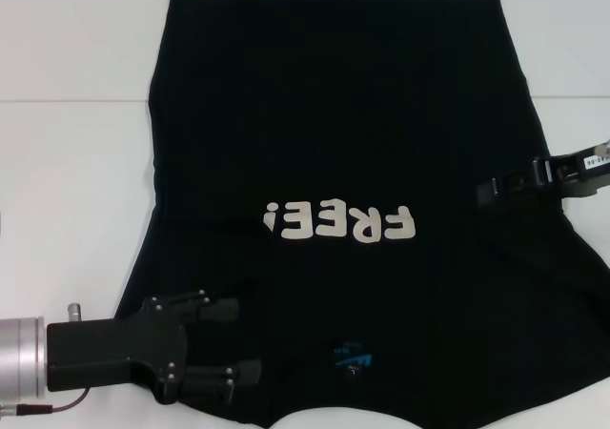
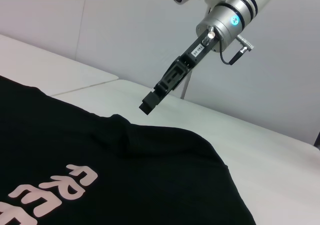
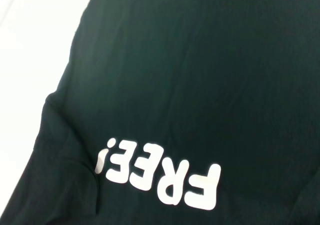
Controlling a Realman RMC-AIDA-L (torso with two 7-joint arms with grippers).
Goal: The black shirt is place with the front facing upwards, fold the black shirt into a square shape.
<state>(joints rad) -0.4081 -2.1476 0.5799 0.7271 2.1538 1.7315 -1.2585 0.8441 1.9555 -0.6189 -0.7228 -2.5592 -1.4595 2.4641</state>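
Shirt (image 1: 343, 143) | front up | collar toward robot | hem far

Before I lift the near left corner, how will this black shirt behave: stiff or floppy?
Probably floppy: the black shirt lies flat on the table with soft creases near the sleeve, so it should sag from the left gripper. Likely light, thin fabric. It may drag and bunch rather than slide as a sheet; the right gripper hovers at the opposite edge.

Black shirt (image 3: 190, 75) with cream "FREE!" lettering (image 3: 160, 177) on white table (image 3: 30, 30)
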